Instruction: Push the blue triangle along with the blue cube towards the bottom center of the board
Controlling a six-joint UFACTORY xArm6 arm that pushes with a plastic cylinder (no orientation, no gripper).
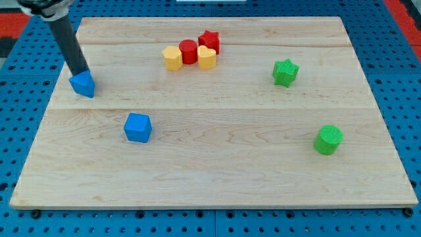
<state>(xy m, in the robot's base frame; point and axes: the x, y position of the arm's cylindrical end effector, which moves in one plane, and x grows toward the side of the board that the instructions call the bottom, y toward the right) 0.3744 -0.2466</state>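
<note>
My tip [82, 71], a bare rod gripping nothing, touches the blue triangle [83, 84] just below it; the blue cube [137, 127] sits lower right. Pushed leftward, the triangle risks leaving the board [217, 178].

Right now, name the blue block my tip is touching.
The blue triangle, near the board's left edge: my tip sits against its top side. The blue cube lies apart, lower and further right.
</note>
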